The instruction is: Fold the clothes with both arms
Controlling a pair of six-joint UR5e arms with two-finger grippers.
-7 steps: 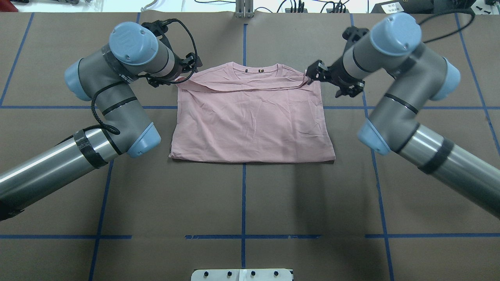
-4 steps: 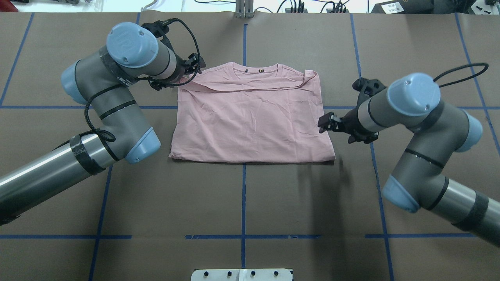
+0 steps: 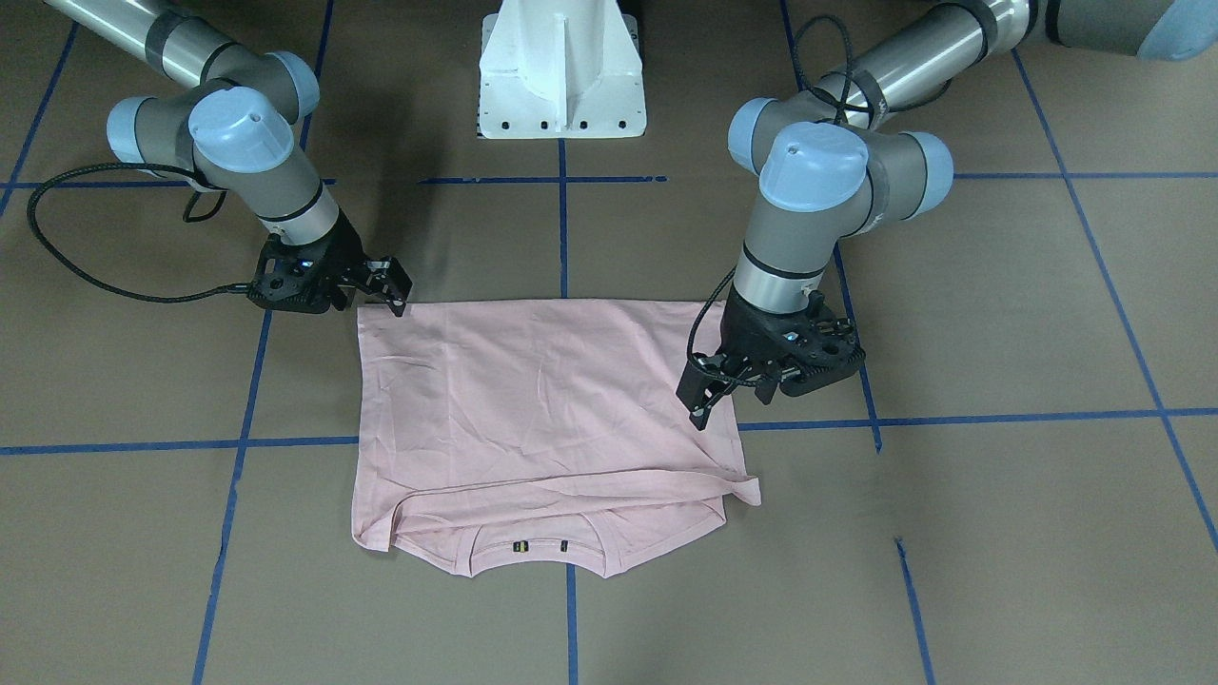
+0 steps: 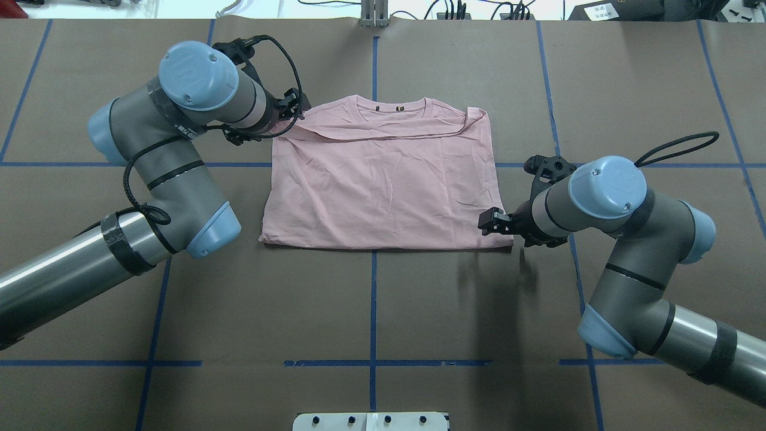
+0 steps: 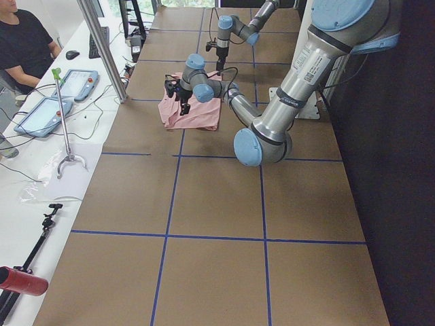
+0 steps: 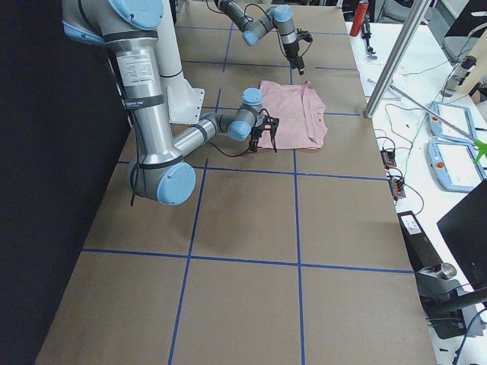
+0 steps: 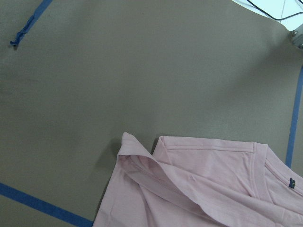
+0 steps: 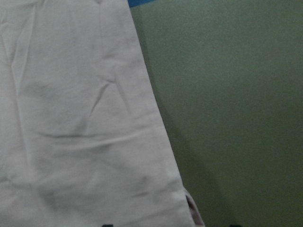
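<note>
Over a brown table point(image 4: 371, 311), the left gripper point(image 4: 294, 111) and right gripper point(image 4: 494, 222), both open, flank the half-folded T-shirt point(image 4: 383, 179), seemingly needing fresh grips.

A pale pink T-shirt point(image 4: 383, 179) lay folded on the brown table point(image 4: 239, 311), which was gridded with blue tape point(image 4: 373, 299). Its collar point(image 4: 392, 108) was at the far edge. The left gripper point(image 4: 294, 108) was at the shirt's far left corner, the right gripper point(image 4: 492, 221) at its near right corner. A white base point(image 4: 371, 421) showed at the bottom edge.
</note>
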